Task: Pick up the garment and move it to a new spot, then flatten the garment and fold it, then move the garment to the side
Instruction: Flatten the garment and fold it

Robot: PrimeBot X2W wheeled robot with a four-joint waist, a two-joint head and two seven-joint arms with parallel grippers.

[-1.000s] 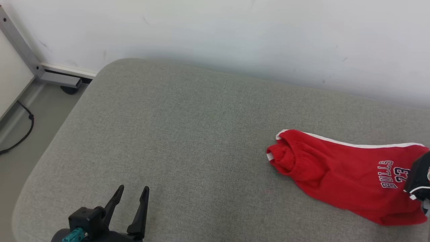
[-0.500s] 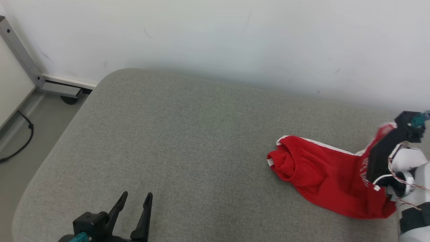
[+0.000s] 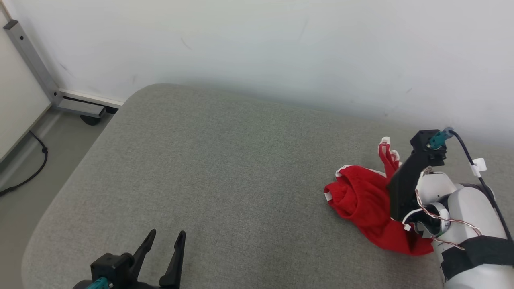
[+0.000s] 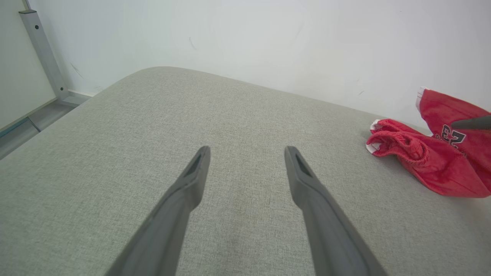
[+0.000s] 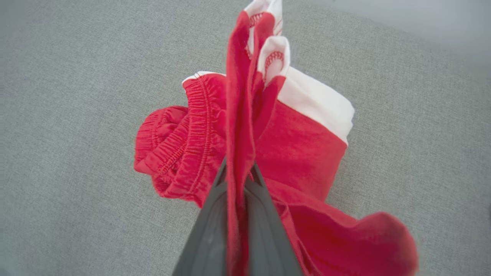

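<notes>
While the right gripper [image 5: 238, 170] is closed on a fold of the red garment [image 3: 359, 196], it holds this part lifted above the grey cushion [image 3: 225, 168]. The red cloth with white trim sticks out past the fingertips. The rest of the garment lies bunched on the cushion, under and just beside this gripper, at the right side near the wall [image 3: 281, 40]. Its elastic waistband end points to the left in the head view. The left gripper [image 3: 167, 235] is at the lower left, well apart from the garment, over the cushion. Its two fingers are spread wide and there is nothing between them.
</notes>
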